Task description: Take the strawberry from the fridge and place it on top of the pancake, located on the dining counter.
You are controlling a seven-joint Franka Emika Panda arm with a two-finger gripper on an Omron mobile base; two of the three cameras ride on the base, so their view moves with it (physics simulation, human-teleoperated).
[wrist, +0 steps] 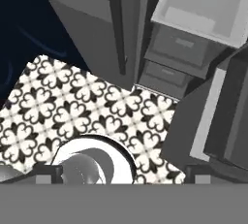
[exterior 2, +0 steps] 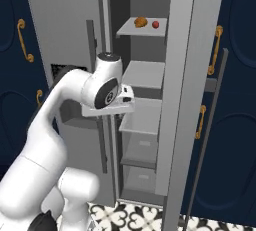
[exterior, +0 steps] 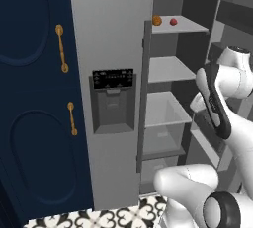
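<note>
Fridge (exterior: 111, 39) door open, exposing strawberry (exterior: 173, 21) on top shelf, upper right. Gripper (wrist: 123, 173) jaws spread wide, empty, pointing floorward; reach pending.

Strawberry (exterior: 173, 21) right of orange ball (exterior: 156, 20) on the fridge's (exterior: 111, 44) top shelf (exterior: 185, 26).

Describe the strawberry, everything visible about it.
The strawberry is a tiny, red, roundish fruit that looks smooth; it is too small to show detail. It sits on the top grey shelf inside the open fridge, beside a small orange ball, apart from it. Nothing else touches it.
</note>
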